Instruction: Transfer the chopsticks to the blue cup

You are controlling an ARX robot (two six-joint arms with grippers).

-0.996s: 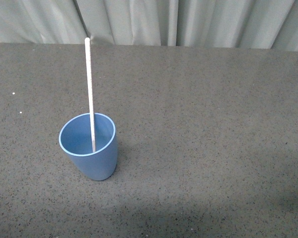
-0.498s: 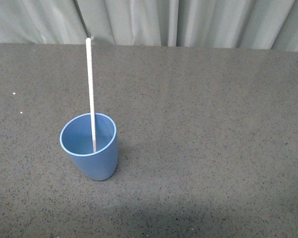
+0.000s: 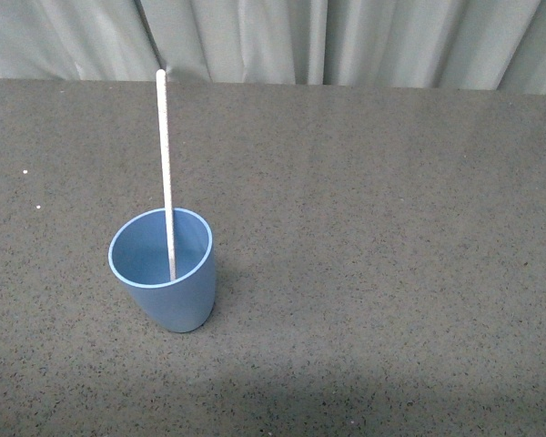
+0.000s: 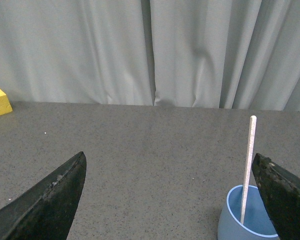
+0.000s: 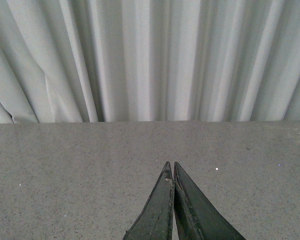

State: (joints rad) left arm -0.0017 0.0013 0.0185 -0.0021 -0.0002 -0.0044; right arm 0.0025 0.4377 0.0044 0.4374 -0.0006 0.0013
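Grey speckled table point(image 3: 391, 228), chopstick point(image 3: 166, 164) standing in the blue cup point(image 3: 168, 300). Left pincer point(image 4: 165, 200) wide open, right pincer point(image 5: 172, 200) closed & empty. Imo just back off w/o bumping it.

Front view: no part of robot visible.

Left pincer point(image 4: 170, 200): two fingers point(image 4: 50, 205), matte black, broad wedge shape tapering to a blunt tip. Surface rough, w/ pale scuffs and specks along the inner edge; the other finger, at the opposite side of the left wrist view, has a thin lighter line along its edge. No screws, cables or markings visible.

Right pincer point(image 5: 171, 172): two slim black fingers point(image 5: 157, 210), long narrow triangles ending in sharp points. Slight sheen, greyish highlights along the edges, small pale nick near the tip of one. Rest of both arms out of frame.
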